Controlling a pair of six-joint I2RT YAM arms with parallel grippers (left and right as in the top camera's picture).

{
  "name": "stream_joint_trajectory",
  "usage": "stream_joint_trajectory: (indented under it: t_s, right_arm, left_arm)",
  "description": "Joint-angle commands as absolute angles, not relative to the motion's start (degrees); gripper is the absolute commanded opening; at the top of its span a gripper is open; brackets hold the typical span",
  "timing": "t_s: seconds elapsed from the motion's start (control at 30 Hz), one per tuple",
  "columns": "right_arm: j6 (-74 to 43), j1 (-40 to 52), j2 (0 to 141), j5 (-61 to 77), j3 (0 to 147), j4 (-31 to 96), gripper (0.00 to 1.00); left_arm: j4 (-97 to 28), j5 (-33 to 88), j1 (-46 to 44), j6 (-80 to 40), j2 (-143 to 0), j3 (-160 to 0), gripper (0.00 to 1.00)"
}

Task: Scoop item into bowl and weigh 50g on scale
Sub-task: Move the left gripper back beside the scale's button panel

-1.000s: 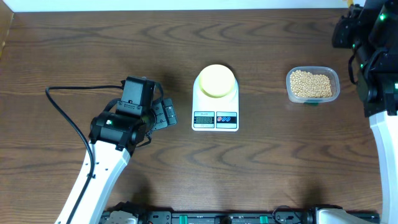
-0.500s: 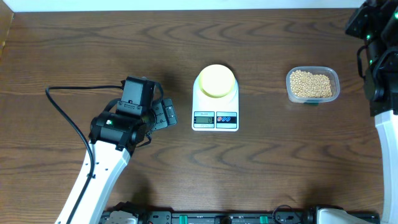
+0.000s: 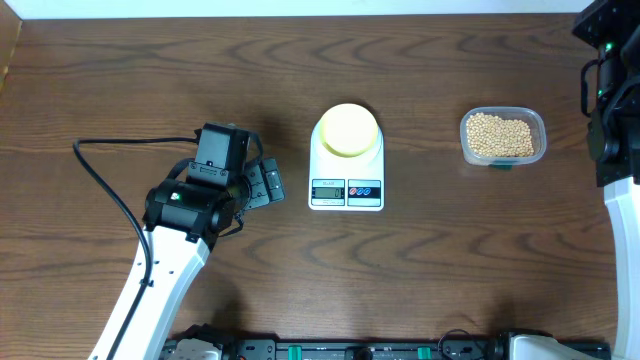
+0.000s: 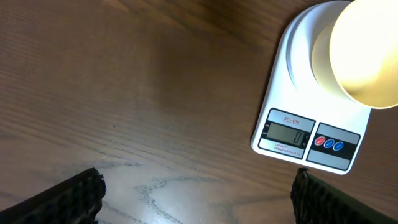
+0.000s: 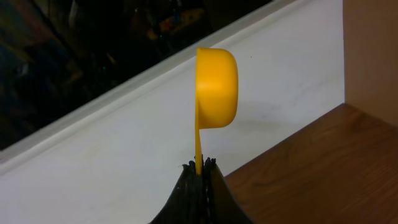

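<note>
The right gripper [image 5: 200, 165] pinches the yellow scoop [image 5: 216, 87] by its handle, cup sideways, probably empty; the left gripper [image 4: 198, 186] gapes beside the scale [image 4: 292, 106].

Support surface: a dark brown wood-grain table [image 3: 120, 90] that runs across the full overhead view. Resting directly on it are a white digital scale [image 3: 346, 190] near the centre, display edge toward the near side, and a clear rounded plastic tub [image 3: 463, 135] well apart to its right. A black cable [image 3: 105, 190] loops over the left half; contact with the surface cannot be confirmed.
</note>
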State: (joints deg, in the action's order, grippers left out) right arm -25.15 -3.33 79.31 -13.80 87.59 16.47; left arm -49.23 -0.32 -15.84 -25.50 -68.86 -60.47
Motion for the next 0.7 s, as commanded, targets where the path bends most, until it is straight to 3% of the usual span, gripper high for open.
stream_joint_trajectory:
  t_s: [0.0,0.3,0.67]
  right_arm:
    - [-27.4,-3.6,79.5,-13.7,88.4,15.7,0.01]
    - [-26.9,-3.6,80.7,-12.4,88.4,9.8,0.01]
    - [-17.5,-3.7,81.4,-9.5,88.4,9.7,0.01]
  left_arm:
    - [-49.5,-0.6,-15.6,-25.2,-69.0,-60.5,0.98]
    - [-49.5,-0.6,-15.6,-25.2,-69.0,-60.5,0.98]
    - [-49.5,-0.6,-15.6,-25.2,-69.0,-60.5,0.98]
